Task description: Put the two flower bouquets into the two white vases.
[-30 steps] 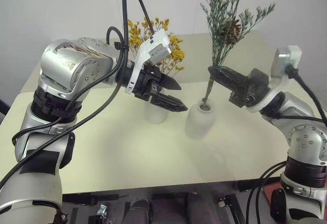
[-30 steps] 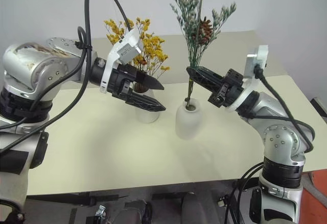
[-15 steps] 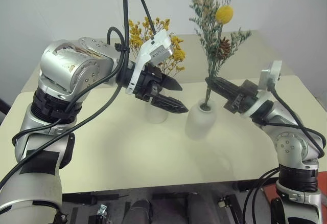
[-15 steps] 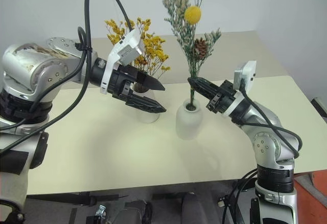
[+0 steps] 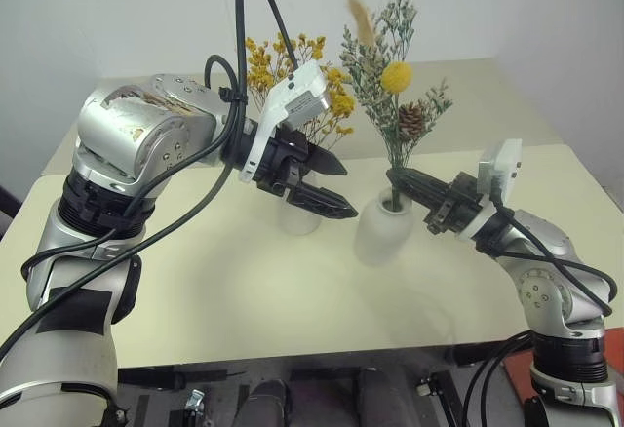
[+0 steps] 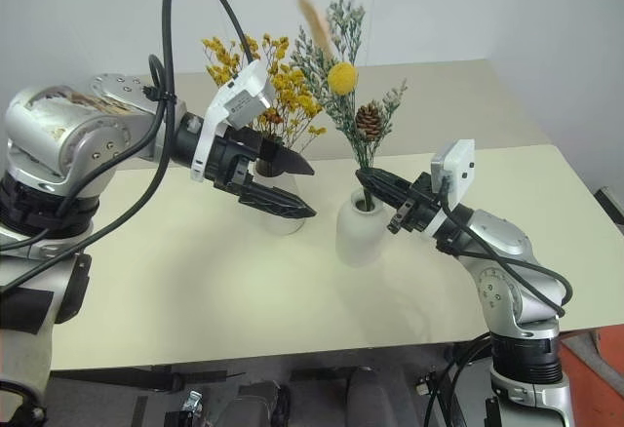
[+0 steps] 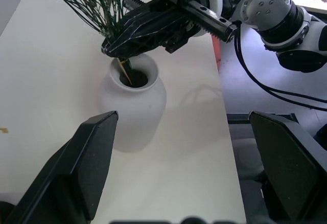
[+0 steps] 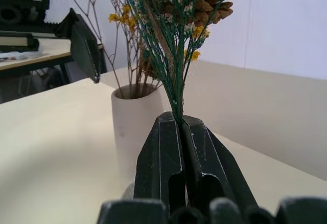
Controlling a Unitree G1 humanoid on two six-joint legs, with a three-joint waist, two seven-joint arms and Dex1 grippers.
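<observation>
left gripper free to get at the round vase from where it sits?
Probably not cleanly. The open left gripper hangs beside the round vase with bare table between, but the right gripper, shut on the green bouquet, sits right over the vase's neck.

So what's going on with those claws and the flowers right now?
Right claw shut on green bunch, stems in squat vase. Left claw open, holding nothing. Yellow bunch in tall vase. Nothing in the way.

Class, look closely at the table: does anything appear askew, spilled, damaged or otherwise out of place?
Nothing stands out. Both white vases stand upright; the yellow bunch sits in one, and the right gripper holds the green bunch with its stems in the squat one.
</observation>
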